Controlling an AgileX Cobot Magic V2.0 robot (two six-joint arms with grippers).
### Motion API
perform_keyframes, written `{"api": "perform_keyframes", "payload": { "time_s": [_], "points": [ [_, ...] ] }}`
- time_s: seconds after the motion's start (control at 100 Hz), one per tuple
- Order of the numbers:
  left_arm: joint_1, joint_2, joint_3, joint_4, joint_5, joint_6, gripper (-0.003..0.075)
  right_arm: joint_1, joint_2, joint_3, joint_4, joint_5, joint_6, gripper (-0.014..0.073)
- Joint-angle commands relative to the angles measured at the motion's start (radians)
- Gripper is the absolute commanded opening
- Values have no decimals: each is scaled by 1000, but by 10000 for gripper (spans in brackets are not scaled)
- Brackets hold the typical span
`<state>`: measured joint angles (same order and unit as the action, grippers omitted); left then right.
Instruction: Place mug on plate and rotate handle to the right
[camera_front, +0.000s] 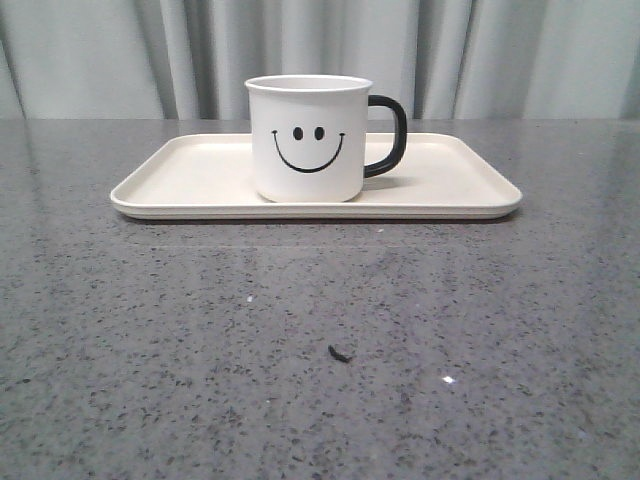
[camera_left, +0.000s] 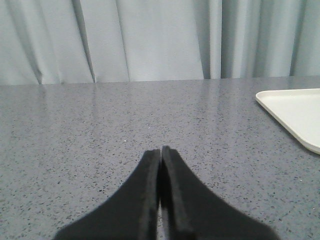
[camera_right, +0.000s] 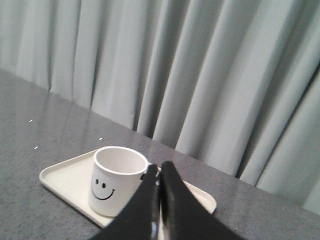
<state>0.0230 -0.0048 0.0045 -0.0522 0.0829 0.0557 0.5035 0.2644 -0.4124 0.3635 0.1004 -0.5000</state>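
Note:
The white mug (camera_front: 307, 140) with a black smiley face stands upright on the cream plate (camera_front: 200, 175). Its black handle (camera_front: 388, 135) points to the right in the front view. Neither gripper shows in the front view. My left gripper (camera_left: 161, 150) is shut and empty, low over bare table, with a corner of the plate (camera_left: 295, 110) off to its side. My right gripper (camera_right: 159, 167) is shut and empty, above and apart from the mug (camera_right: 114, 182) and the plate (camera_right: 62, 180). Its fingers (camera_right: 172, 200) hide the handle in the right wrist view.
The grey speckled table (camera_front: 320, 350) stretches out in front of the plate, with a small dark speck (camera_front: 340, 353) on it. Pale curtains (camera_front: 500, 50) hang behind the table's far edge.

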Motion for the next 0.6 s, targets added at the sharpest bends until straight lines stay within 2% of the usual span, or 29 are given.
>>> {"api": "perform_keyframes", "payload": {
  "time_s": [0.0,0.17,0.26,0.44,0.59],
  "points": [
    [3,-32,4,0,-83,-11,-19,-45,14,36,-53,-184,93,-61],
    [3,-32,4,0,-83,-11,-19,-183,8,140,-314,-195,455,-61],
    [3,-32,4,0,-83,-11,-19,-254,-12,193,-403,-217,585,-61],
    [3,-32,4,0,-83,-11,-19,-358,-109,320,-448,-294,628,-61],
    [3,-32,4,0,-83,-11,-19,-415,-197,395,-448,-286,629,-61]
  ]
}}
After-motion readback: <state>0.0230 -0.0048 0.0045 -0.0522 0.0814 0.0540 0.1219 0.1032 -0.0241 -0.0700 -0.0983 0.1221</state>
